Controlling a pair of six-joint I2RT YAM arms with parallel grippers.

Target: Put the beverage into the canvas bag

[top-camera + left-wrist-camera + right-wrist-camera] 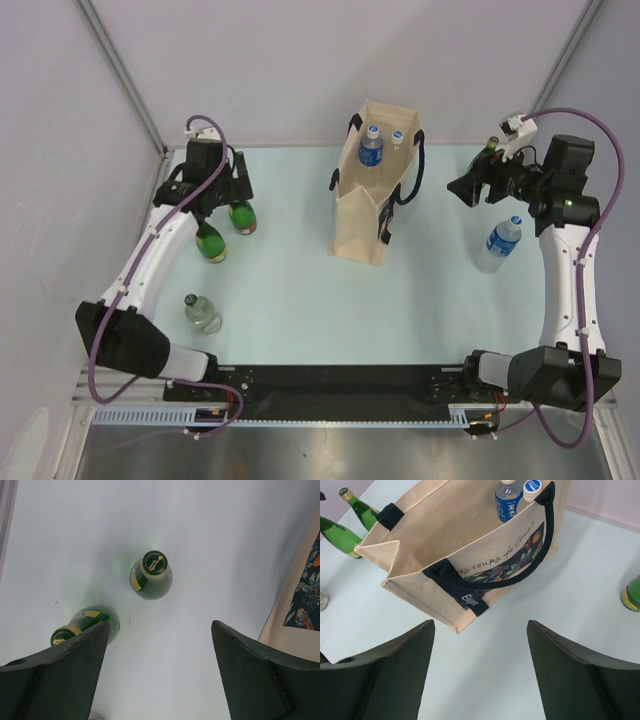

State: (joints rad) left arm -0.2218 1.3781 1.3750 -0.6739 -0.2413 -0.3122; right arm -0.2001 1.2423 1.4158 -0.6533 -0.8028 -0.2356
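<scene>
The beige canvas bag point(362, 205) with navy handles stands upright at the table's middle back. Two blue-label water bottles point(371, 147) stand inside it, also seen in the right wrist view point(508, 502). Two green glass bottles point(242, 217) stand at the left. My left gripper point(215, 195) hovers above them, open and empty; in the left wrist view one green bottle point(151, 575) is ahead of the left gripper point(159, 627) and another point(85, 624) sits by the left finger. My right gripper point(463, 188) is open and empty, right of the bag point(445, 545).
A clear bottle point(202, 314) stands at the near left. A blue-label water bottle point(500, 243) stands right of the bag, under the right arm. A green bottle point(491, 149) stands at the back right, behind the right gripper point(480, 625). Walls enclose the table.
</scene>
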